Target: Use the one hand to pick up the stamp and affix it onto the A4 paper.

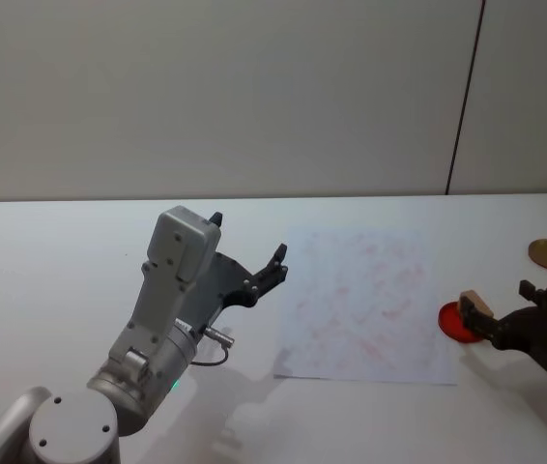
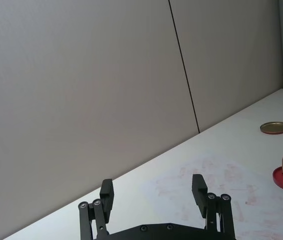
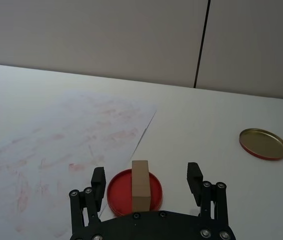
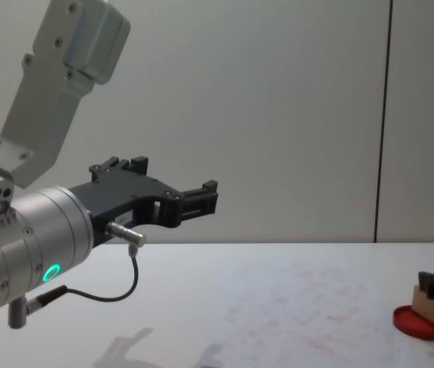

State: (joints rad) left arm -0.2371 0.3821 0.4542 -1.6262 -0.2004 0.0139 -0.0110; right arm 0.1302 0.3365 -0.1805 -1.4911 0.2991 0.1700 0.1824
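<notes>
We held nothing yet: right end effector (image 3: 146, 171) wide astride the stamp (image 3: 140, 185) near the bench's (image 1: 61, 251) right edge; A4 paper (image 1: 365, 300) awaited pressing; left end effector (image 2: 152, 185) idled wide.

Left gripper (image 1: 249, 242): matte black, two linked fingers (image 2: 199, 187), small screws at joints. Silver cylindrical wrist (image 4: 44, 230), green-lit ring (image 4: 50, 272), thin black cable (image 4: 117, 297) from metal plug (image 4: 125, 232). Pale grey boxy arm link (image 4: 56, 84), round screw holes. Right gripper (image 3: 146, 173): same black linkages, screws.
</notes>
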